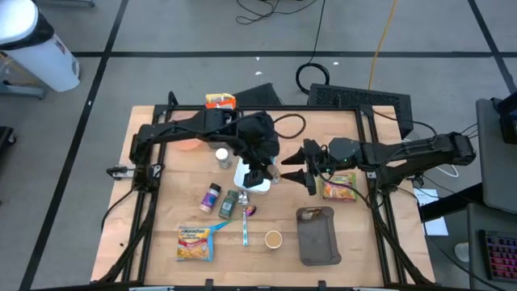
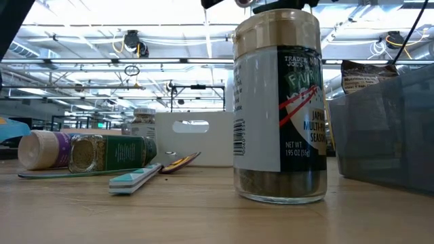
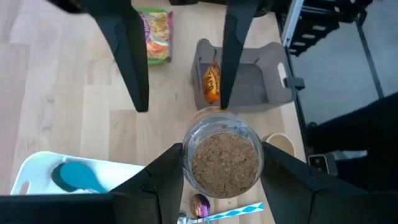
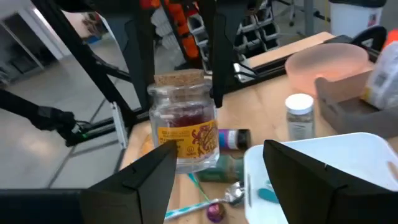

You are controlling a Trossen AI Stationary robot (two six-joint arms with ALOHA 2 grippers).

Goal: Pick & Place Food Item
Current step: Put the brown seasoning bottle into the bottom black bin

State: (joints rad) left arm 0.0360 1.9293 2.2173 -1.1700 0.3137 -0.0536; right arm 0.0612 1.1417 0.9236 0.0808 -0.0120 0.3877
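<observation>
Wooden worktop [image 1: 161, 202] seen from above: we find the left gripper [image 1: 260, 174] over a white bin [image 1: 242, 179] near the middle, with the right gripper [image 1: 305, 172] just beside it and pointed its way. A grey tray [image 1: 317, 238] and a noodle packet [image 1: 195, 242] lie toward the near edge. We cannot make out the held item from this height.

At table-top height, a tall seasoning jar [image 2: 281, 102] fills the foreground. Two spice bottles [image 2: 88, 150] lie on their sides beyond it.

From the left wrist, we look down on a cork-topped glass jar [image 3: 225, 158] pinched between that arm's jaws. The right arm's two fingers [image 3: 127, 56] stand spread just beyond it, not touching.

From the right wrist, the same jar shows reddish contents and an orange label. The left arm's jaws grip it at the neck from above. The right arm's own jaws are spread wide in front of it, holding nothing. A pink bowl [image 4: 329, 65] sits farther back on the worktop.
</observation>
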